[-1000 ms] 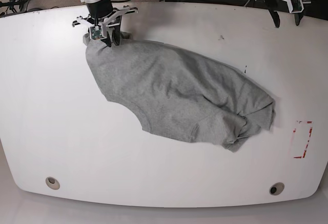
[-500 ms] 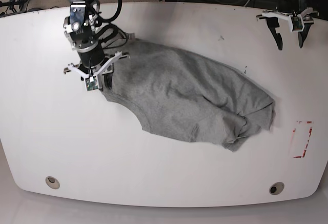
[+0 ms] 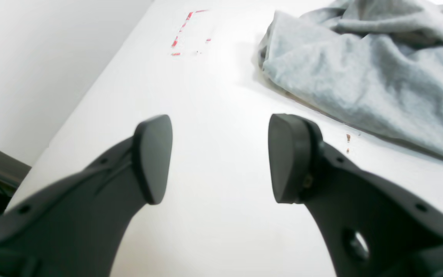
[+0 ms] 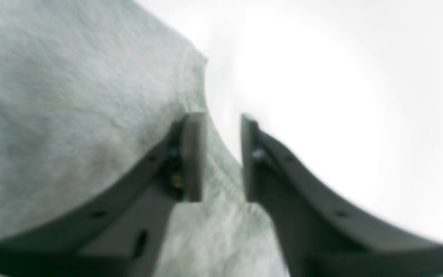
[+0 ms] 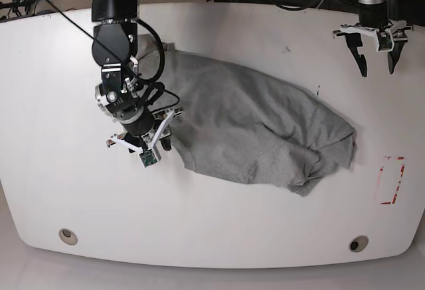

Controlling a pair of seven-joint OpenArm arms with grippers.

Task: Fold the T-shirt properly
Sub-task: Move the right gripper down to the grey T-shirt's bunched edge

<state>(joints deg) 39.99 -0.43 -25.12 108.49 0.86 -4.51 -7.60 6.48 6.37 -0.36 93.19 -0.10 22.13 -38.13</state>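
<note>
Right tool (image 4: 223,123) held well above the near-left hem of the T-shirt (image 5: 252,124), jaws narrowly parted, hem running well below the gap, nothing visibly clamped. Left tool (image 3: 219,154) spread wide and empty, hovering over bare desk (image 5: 66,170), well apart from the cloth. Shirt spread crumpled across the desk: ahead and to the left of the right tool, ahead and to the right of the left tool, bunched at the end nearest the left tool.

Risks, as judged from here:
- Closing at the edge likely to catch only the outermost hem or a single layer; thin knit slips out under a pull.
- Closing too deep likely to grab two layers and drag a lump instead of a clean edge.
- One-sided pull, with the left tool away, likely to slide or twist the whole garment over the smooth desk rather than fold it.
- Bunched far end, left unflattened, likely to end up buried in the fold as wrinkles.
- Pads pressed hard into the desk likely to scrape and miss the cloth.
</note>
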